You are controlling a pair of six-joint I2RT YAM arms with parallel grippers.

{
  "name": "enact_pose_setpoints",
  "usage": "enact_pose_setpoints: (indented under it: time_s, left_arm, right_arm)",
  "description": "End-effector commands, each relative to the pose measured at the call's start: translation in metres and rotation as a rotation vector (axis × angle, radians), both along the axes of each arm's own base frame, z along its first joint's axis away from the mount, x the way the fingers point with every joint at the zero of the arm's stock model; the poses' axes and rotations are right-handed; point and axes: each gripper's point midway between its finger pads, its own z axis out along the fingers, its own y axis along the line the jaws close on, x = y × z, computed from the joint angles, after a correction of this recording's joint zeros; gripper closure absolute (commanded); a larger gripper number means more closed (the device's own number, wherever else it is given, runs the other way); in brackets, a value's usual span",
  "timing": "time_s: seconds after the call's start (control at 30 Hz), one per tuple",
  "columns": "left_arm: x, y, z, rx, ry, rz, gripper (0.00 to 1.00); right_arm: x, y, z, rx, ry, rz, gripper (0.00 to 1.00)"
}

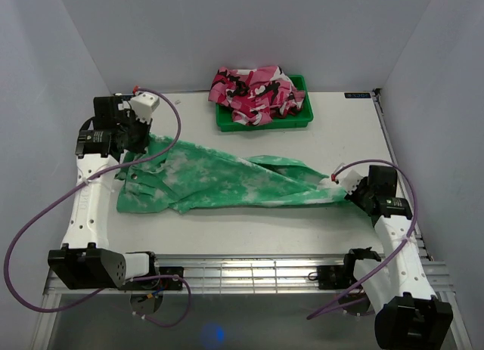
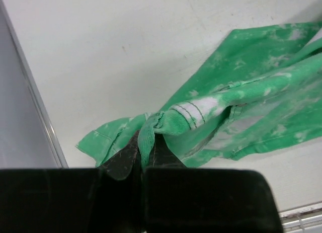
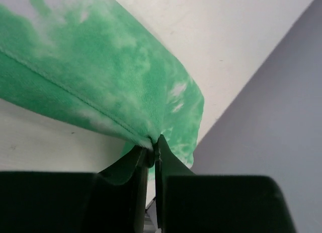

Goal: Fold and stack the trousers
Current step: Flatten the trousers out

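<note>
Trousers, top view: the trousers (image 1: 227,180) lie stretched lengthwise across the desk (image 1: 340,138), on the near side of the green tray (image 1: 265,125) and apart from it (wide end to the tray's left, narrow end to its right).
Tray, top view: the green tray sits near the desk's far edge and holds a crumpled pink cloth (image 1: 253,93).
Arms, top view: the left arm (image 1: 91,206) reaches the wide end of the trousers, left of the tray; the right arm (image 1: 393,240) meets the narrow end, right of the tray.
Left fingers, left wrist view: the left fingers (image 2: 123,157) are pressed together on a bunched fold of the trousers (image 2: 241,92), with green cloth squeezed between the tips. The rest of the cloth fans away over the white desk (image 2: 110,52).
Right fingers, right wrist view: the right fingers (image 3: 168,162) pinch a thin seamed edge of the trousers (image 3: 100,82), the tips almost touching (only cloth between them). The cloth stretches away from them, with the desk (image 3: 226,31) beside it.
</note>
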Motion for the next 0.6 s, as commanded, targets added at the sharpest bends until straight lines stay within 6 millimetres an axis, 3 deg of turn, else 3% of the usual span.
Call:
enact_pose_setpoints:
  time_s: [0.0, 0.07, 0.1, 0.17, 0.37, 0.47, 0.5, 0.57]
  left_arm:
    - [0.006, 0.029, 0.065, 0.026, -0.239, 0.057, 1.00]
    - [0.008, 0.043, 0.088, 0.015, -0.323, 0.106, 1.00]
    - [0.007, 0.059, 0.106, 0.014, -0.377, 0.155, 1.00]
    - [0.005, 0.065, 0.128, -0.022, -0.442, 0.177, 1.00]
    - [-0.005, 0.074, 0.163, -0.043, -0.534, 0.226, 1.00]
    - [-0.011, 0.068, 0.159, -0.059, -0.502, 0.192, 1.00]
    - [-0.015, 0.064, 0.145, -0.055, -0.445, 0.165, 1.00]
    - [-0.019, 0.061, 0.123, -0.062, -0.374, 0.151, 1.00]
  right_arm:
    - [0.031, -0.017, 0.064, -0.019, -0.181, -0.008, 0.92]
    - [0.039, -0.028, 0.082, 0.017, -0.224, -0.036, 0.92]
    - [0.047, -0.033, 0.102, 0.020, -0.265, -0.039, 0.92]
    - [0.051, -0.043, 0.117, 0.043, -0.304, -0.059, 0.92]
    - [0.057, -0.060, 0.148, 0.013, -0.368, -0.021, 0.92]
    - [0.046, -0.056, 0.136, -0.022, -0.320, 0.070, 0.92]
    - [0.039, -0.053, 0.129, -0.038, -0.299, 0.091, 0.92]
    - [0.020, -0.048, 0.092, -0.060, -0.192, 0.154, 0.92]
